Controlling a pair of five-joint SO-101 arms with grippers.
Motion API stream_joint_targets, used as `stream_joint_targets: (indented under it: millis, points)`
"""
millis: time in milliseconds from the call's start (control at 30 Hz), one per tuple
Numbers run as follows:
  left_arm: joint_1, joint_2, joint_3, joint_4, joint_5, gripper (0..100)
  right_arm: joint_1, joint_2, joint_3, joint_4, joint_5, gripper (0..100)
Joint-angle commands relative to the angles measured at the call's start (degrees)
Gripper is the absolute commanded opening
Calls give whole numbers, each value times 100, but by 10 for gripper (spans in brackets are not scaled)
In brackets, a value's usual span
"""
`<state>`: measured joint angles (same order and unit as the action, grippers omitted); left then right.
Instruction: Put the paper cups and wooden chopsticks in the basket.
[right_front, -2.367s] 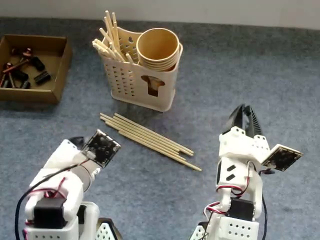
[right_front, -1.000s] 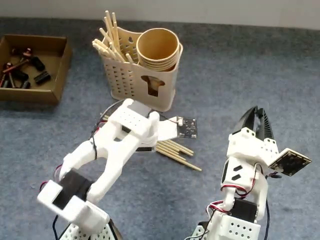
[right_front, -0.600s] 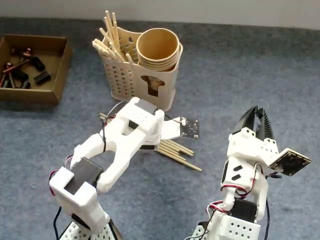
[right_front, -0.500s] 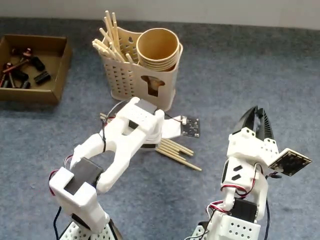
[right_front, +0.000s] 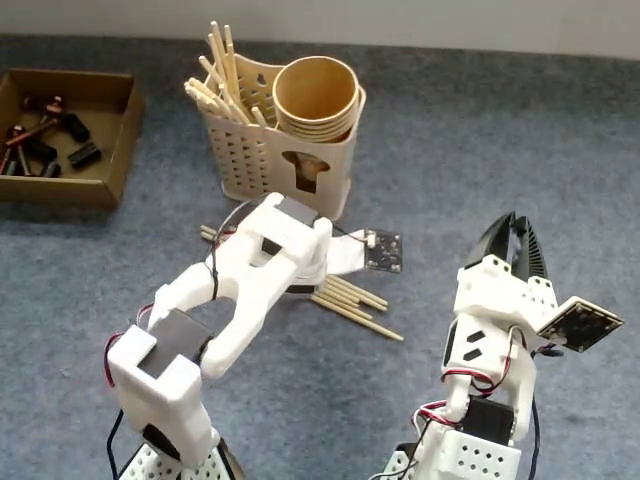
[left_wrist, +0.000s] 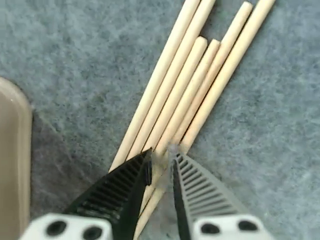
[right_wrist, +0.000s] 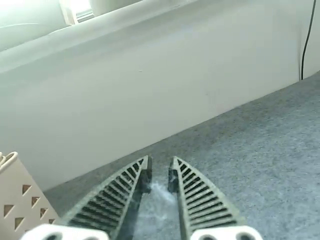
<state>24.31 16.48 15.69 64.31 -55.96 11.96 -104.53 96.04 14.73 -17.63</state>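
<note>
Left gripper is open narrowly over the loose chopsticks, near their middle, on the table just before the basket. I judge an end grip may swivel or slip. My left arm is stretched forward, wrist pitched down. Paper cups sit in the basket.
</note>
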Motion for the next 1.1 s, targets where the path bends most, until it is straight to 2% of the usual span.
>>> stream_joint_targets:
  millis: [0,500,633,800,1067]
  points:
    - [75,488,-541,255,-9,77,31,-75,198,-145,-9,73]
    - [154,655,-778,1134,-26,77,31,-75,198,-145,-9,73]
    - [154,681,-787,1125,-9,75,31,-75,198,-145,-9,73]
    - [154,664,-796,1134,-9,3,31,-75,198,-145,-9,73]
    - [154,356,-787,1415,290,6,31,-75,198,-145,-9,73]
